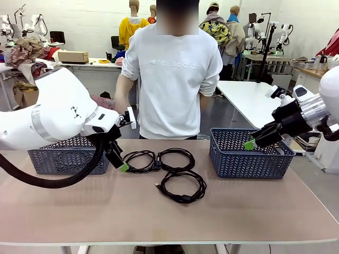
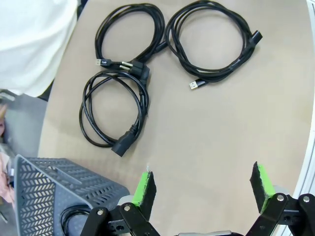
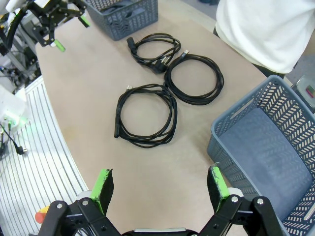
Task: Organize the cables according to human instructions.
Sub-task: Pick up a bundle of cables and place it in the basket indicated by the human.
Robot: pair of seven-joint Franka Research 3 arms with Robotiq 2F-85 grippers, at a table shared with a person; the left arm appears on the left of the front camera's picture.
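You have three cables (image 1: 159,163) coiled mid-frame on the desk (image 1: 238,206) in the front view. A fourth cable (image 2: 74,216) lies in the basket (image 2: 39,182) at lower left. Left end effector (image 2: 204,184) and right end effector (image 3: 160,189) stand wide, empty.

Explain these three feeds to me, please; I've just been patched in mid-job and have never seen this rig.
You have two white robot arms, each ending in a two-finger claw with green pads. The wide picture looks from between them across the table at a person in a white top. The other two come from wrist cameras looking along the left claw and the right claw; both are open, holding nothing. On the table lie three coiled black cables: a USB cable, a power cord with a chunky socket end, and a second USB cable. The left basket holds another cable; the right basket stands opposite.
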